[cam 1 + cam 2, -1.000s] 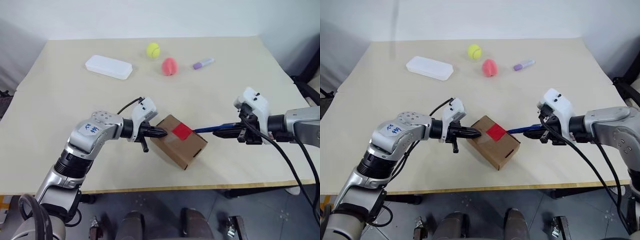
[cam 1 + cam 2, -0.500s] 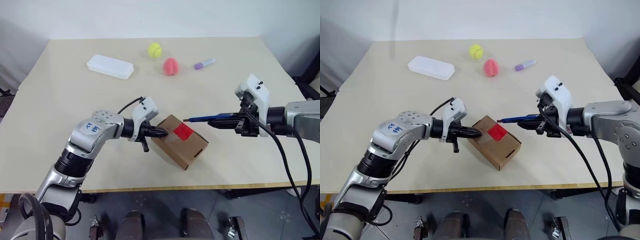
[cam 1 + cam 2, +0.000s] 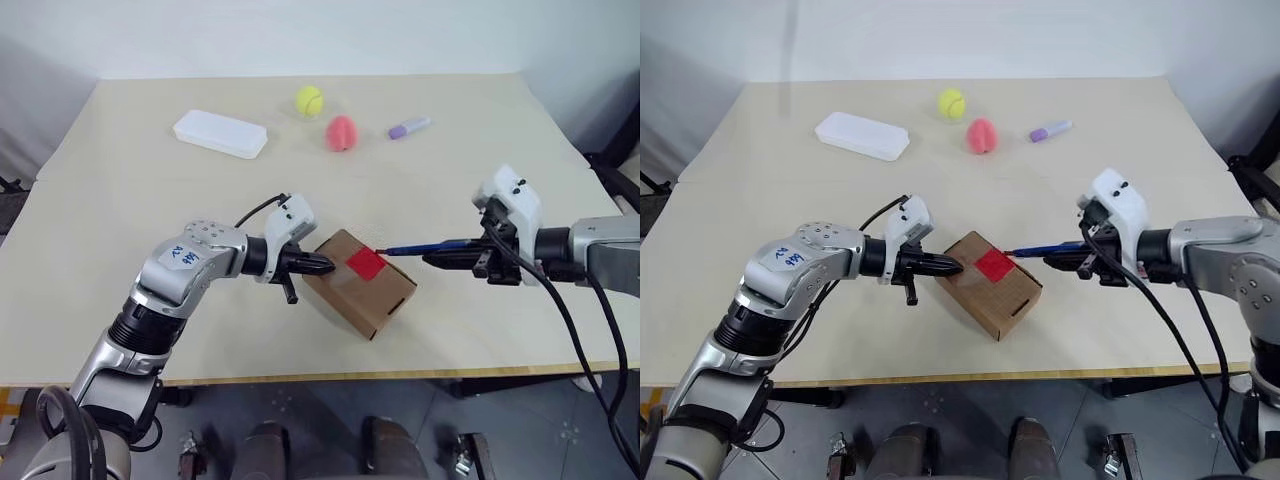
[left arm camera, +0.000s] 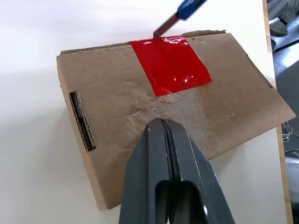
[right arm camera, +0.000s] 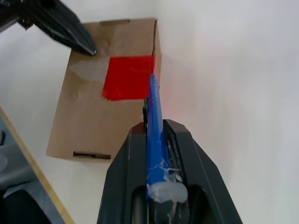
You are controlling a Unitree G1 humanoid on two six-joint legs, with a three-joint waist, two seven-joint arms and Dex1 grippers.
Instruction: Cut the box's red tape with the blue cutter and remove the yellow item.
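Pale beige worktop (image 3: pixel 120 220), smooth and matte. Near its front middle sits the box (image 3: pixel 360 298), brown corrugated cardboard, turned corner-on to the robot, flaps down. On its top face the red tape (image 3: pixel 364 263), a glossy square with clear film and scuffed paper beside it.

Left gripper (image 3: pixel 322 266): black fingers clenched together on nothing, tips pressed to the box's top face at its left edge.

Right gripper (image 3: pixel 446 259) clamped on the blue cutter (image 3: pixel 428 245), slim and pen-shaped. Its long axis runs near level, right to left, blade end pointing at the box; the tip meets the right edge of the tape at the box's upper edge.

Far side of the worktop, well apart from the box: flat white case (image 3: pixel 220 134), yellow-green ball (image 3: pixel 307 99), rounded pink item (image 3: pixel 341 132), short lavender marker (image 3: pixel 408 127).
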